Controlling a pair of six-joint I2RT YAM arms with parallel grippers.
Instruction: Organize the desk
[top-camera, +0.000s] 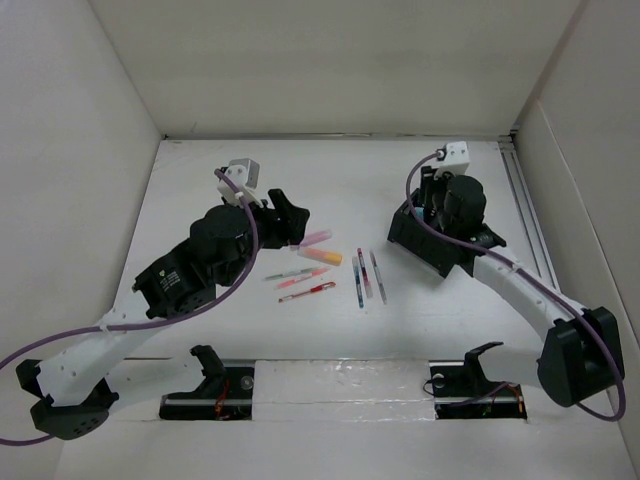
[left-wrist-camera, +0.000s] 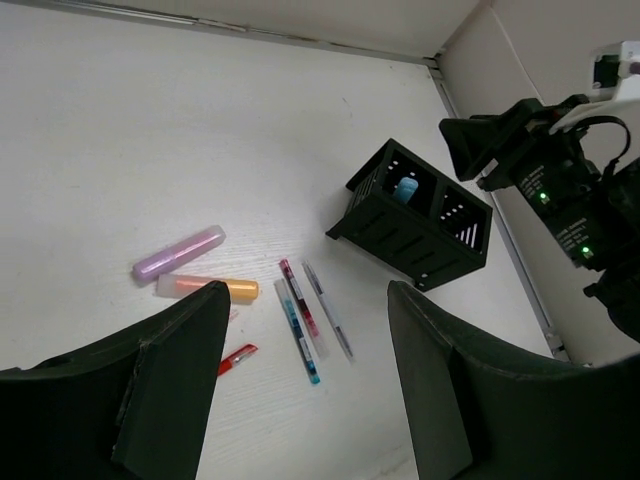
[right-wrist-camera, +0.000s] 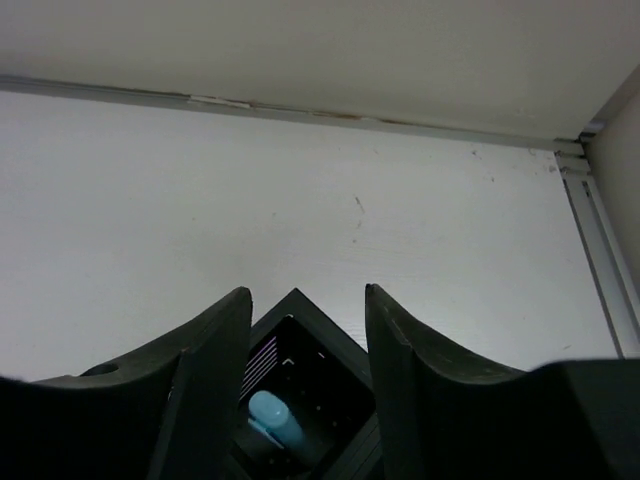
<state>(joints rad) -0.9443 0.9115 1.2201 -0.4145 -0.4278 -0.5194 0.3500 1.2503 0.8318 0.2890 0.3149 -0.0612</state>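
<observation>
The white desk (top-camera: 330, 175) holds a loose cluster of pens. A purple highlighter (left-wrist-camera: 180, 252) and an orange one (left-wrist-camera: 210, 287) lie side by side; both also show in the top view, purple (top-camera: 315, 238) and orange (top-camera: 320, 257). A red pen (left-wrist-camera: 238, 357) and five thin pens (left-wrist-camera: 300, 325) lie nearby. My left gripper (left-wrist-camera: 308, 300) is open and empty, raised above the pens. My right gripper (right-wrist-camera: 305, 300) is open and empty, just above a black compartmented box (right-wrist-camera: 300, 370) that holds a light-blue marker (right-wrist-camera: 275, 420).
The black box (top-camera: 432, 245) stands at the right of the desk, partly under the right arm. White panels wall the desk at the back and both sides. A metal rail (top-camera: 522, 190) runs along the right edge. Two black mounts (top-camera: 210, 362) sit at the near edge.
</observation>
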